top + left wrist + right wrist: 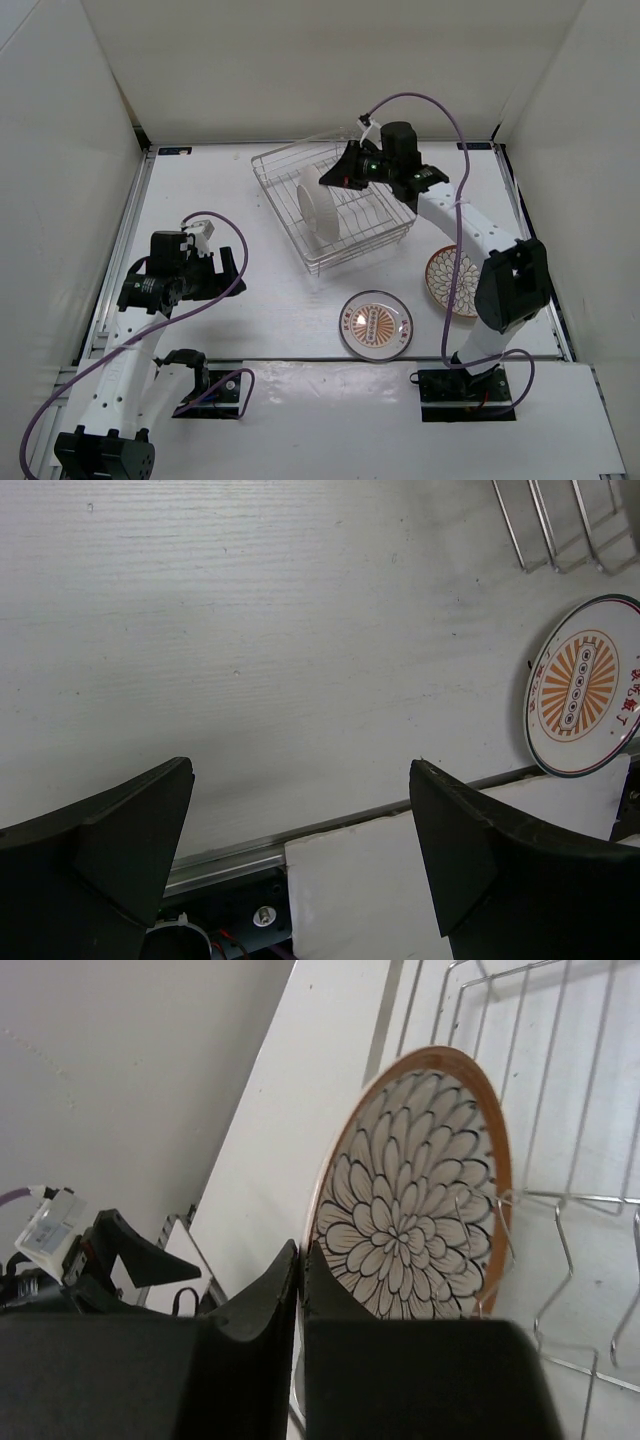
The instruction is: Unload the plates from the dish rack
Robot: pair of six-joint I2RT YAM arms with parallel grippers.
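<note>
Top external: dish rack [370,222] at table centre-back, one white-backed plate [316,208] on edge inside. Right gripper [330,181] at its upper rim. Pale dark-rimmed plate [376,325] and petal plate [440,275] lie flat on the table [250,310], right of centre. Left gripper [218,268] well apart, left side.

Left wrist: left gripper [300,770] jaws spread wide, nothing between. Pale dark-rimmed plate [585,685] at right.

Right wrist: right gripper [301,1252] jaws closed together at rim of rack plate [410,1200]. The rim is pinched.
</note>
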